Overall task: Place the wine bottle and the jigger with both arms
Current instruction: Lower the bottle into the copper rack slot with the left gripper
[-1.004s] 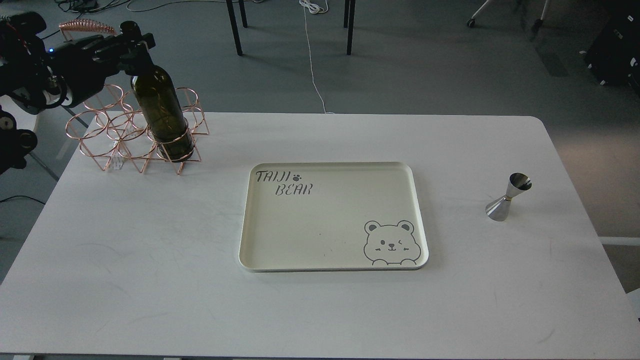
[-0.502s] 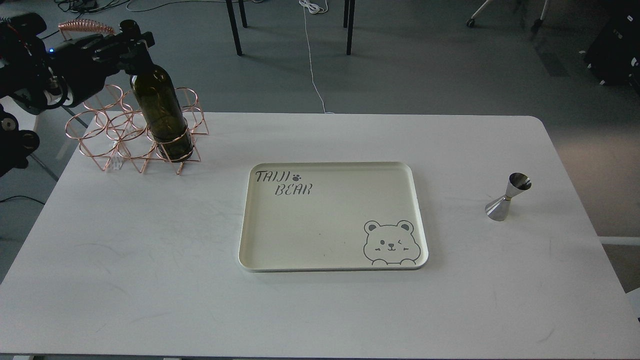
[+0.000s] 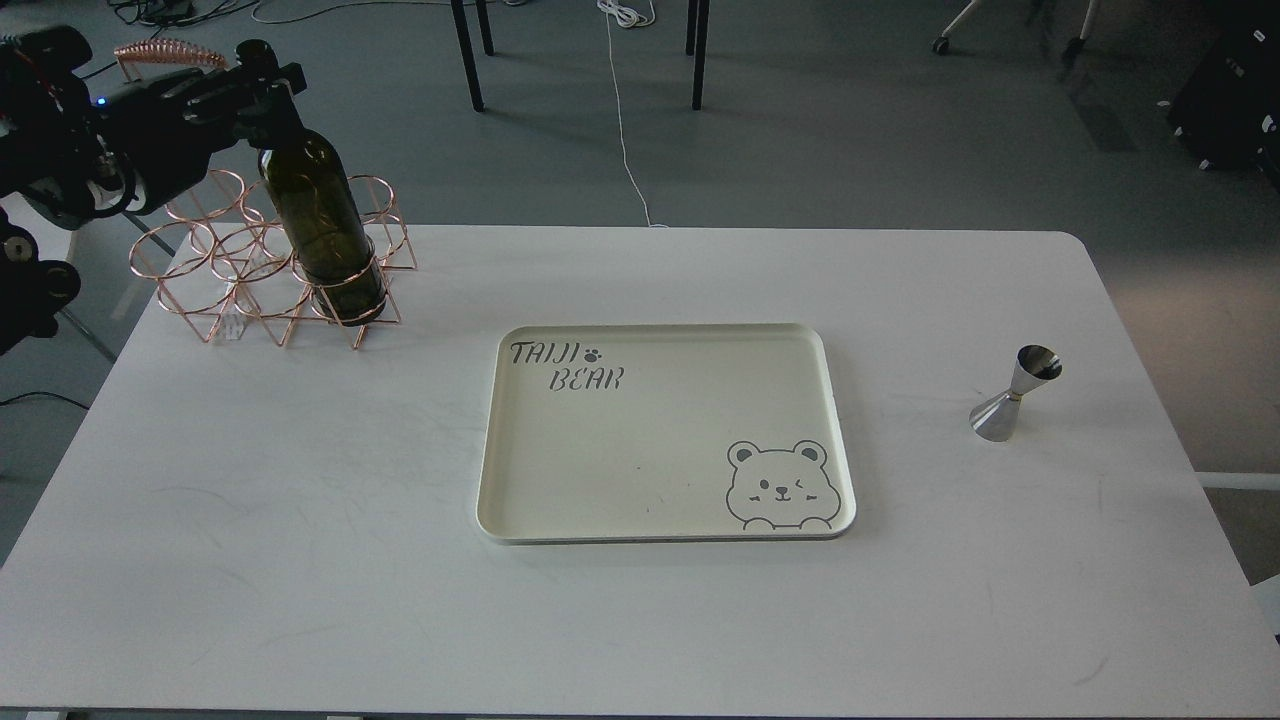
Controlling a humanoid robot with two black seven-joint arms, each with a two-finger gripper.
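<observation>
The dark olive-green wine bottle [image 3: 318,220] stands upright in the front right ring of a copper wire rack [image 3: 225,268] at the table's far left. My left gripper [image 3: 262,88] reaches in from the left and is shut on the bottle's neck just below its mouth. The shiny steel jigger [image 3: 1013,394] stands upright on the white table [image 3: 300,520] at the right, apart from everything. My right arm and its gripper are out of view.
A cream tray [image 3: 660,430] with a bear drawing and "TAIJI BEAR" lettering lies in the table's middle, with nothing in it. Chair legs and cables are on the floor beyond the table's far edge.
The left gripper and the bottle's neck have hardly moved; the bottle stays in the rack ring. The jigger and tray have not moved.
</observation>
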